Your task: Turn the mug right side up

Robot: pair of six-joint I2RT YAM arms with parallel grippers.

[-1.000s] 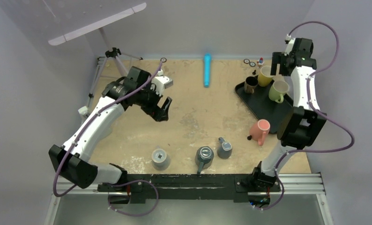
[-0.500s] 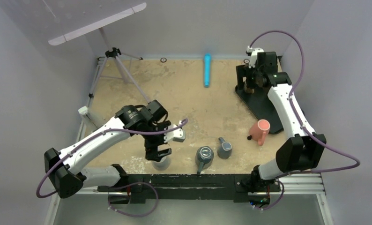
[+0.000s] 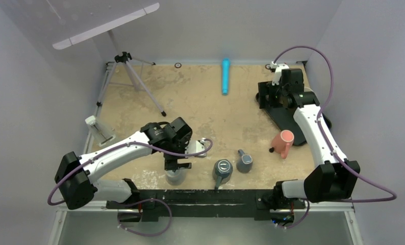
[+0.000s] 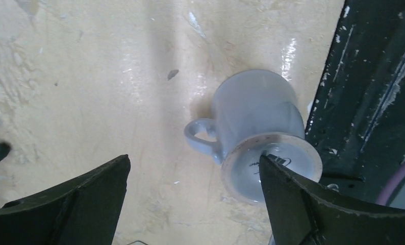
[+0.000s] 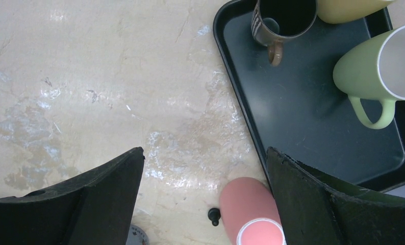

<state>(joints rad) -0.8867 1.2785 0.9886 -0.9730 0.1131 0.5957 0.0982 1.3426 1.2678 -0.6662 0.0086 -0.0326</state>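
Left wrist view gives me the grey mug [image 4: 256, 138] standing upside down on the sandy surface [image 4: 88, 76], with its base toward the camera. It is just beside the black rail [image 4: 374, 76] at the near edge. The left jaws hang above it, spread wide and holding nothing. In the top view I see the right jaws over the black tray [image 5: 292, 112], also spread apart and empty. A green mug [image 5: 376, 64] and a brown mug [image 5: 283, 18] are on the tray. A pink mug [image 5: 249, 206] is on the surface just beside it.
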